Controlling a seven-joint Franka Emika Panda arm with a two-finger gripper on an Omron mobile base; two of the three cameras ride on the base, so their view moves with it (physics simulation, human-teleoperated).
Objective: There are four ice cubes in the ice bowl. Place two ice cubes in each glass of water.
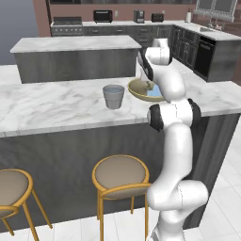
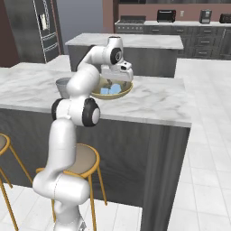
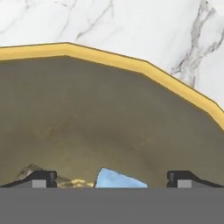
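The ice bowl (image 1: 136,90) (image 2: 121,93), wide and olive-tan with a yellow rim (image 3: 109,56), sits on the marble counter. Pale blue ice cubes (image 2: 111,89) lie inside it. My gripper (image 1: 148,85) (image 2: 113,83) (image 3: 111,179) hangs low inside the bowl, open, its fingertips (image 3: 42,178) set wide apart. One ice cube (image 3: 117,179) shows between them at the bottom of the hand view, ungripped. A grey glass of water (image 1: 114,96) stands just left of the bowl; in the right base view that glass (image 2: 62,85) is partly hidden behind my arm.
The marble counter (image 1: 52,106) stretches left of the glass, and its front edge is near. Round stools (image 1: 121,174) stand below the counter in front. A second island (image 1: 75,44) lies behind the counter.
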